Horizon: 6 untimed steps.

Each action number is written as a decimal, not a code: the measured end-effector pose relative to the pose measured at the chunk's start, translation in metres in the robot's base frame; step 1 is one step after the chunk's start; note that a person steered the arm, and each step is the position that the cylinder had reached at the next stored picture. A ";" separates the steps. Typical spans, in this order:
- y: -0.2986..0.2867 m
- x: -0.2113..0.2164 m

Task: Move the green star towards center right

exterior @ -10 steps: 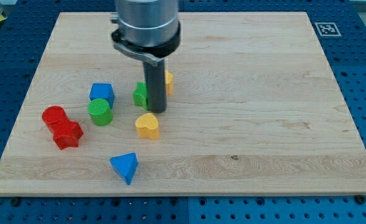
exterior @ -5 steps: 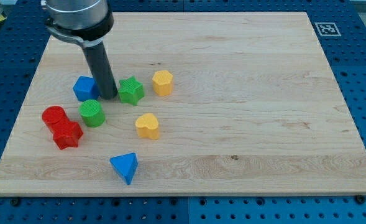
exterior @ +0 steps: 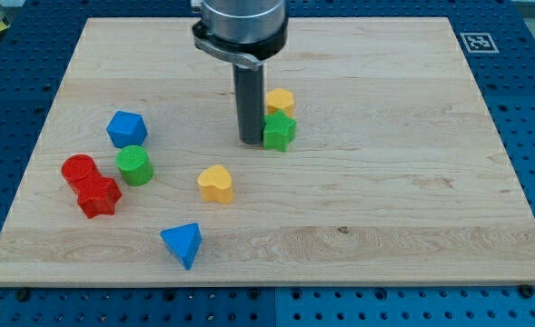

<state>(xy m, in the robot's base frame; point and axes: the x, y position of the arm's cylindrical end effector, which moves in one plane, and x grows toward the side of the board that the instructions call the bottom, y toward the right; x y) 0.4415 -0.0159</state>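
The green star (exterior: 280,133) lies near the board's middle, a little toward the view's top. My tip (exterior: 251,141) stands right against its left side. A yellow hexagonal block (exterior: 280,102) touches the star's top edge. The dark rod rises from the tip to the arm's grey body at the view's top.
A yellow heart (exterior: 215,183) lies below and left of the tip. A blue block (exterior: 126,129), a green cylinder (exterior: 134,165), a red cylinder (exterior: 78,170) and a red block (exterior: 98,195) sit at the left. A blue triangle (exterior: 183,243) lies near the bottom edge.
My tip went left around the green star, nudging the blue block and green cylinder left, then pushed the star right. The star and yellow hexagon have shifted right.
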 end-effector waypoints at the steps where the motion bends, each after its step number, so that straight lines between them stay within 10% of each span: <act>1: 0.036 0.000; 6: 0.162 0.012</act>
